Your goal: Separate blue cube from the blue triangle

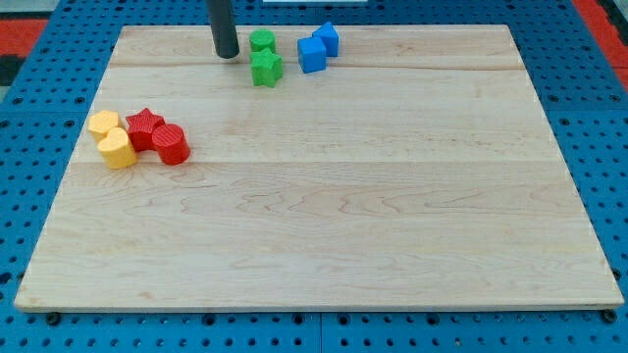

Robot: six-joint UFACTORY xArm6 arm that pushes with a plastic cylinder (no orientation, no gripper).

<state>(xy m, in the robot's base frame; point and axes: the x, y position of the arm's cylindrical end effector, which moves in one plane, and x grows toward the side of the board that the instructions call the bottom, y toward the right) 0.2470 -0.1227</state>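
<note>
In the camera view, the blue cube [312, 55] and the blue triangle [328, 39] are seen touching near the top edge of the wooden board [324, 226], so the separation is judged not yet done. My tip [227, 55] is set down left of the green blocks [264, 57], well apart from the blue pair. No fingers exist on the rod. Red and yellow blocks [137, 137] are clustered near the left edge

The wooden table [324, 226] is carrying eight blocks. Near the view's top, a green cylinder [262, 41] and green star [266, 68] are sitting just left of the touching blue cube [312, 55] and blue triangle [327, 39]. At the left, two yellow blocks [110, 136], a red star [144, 126] and a red cylinder [171, 145] are clustering together.
</note>
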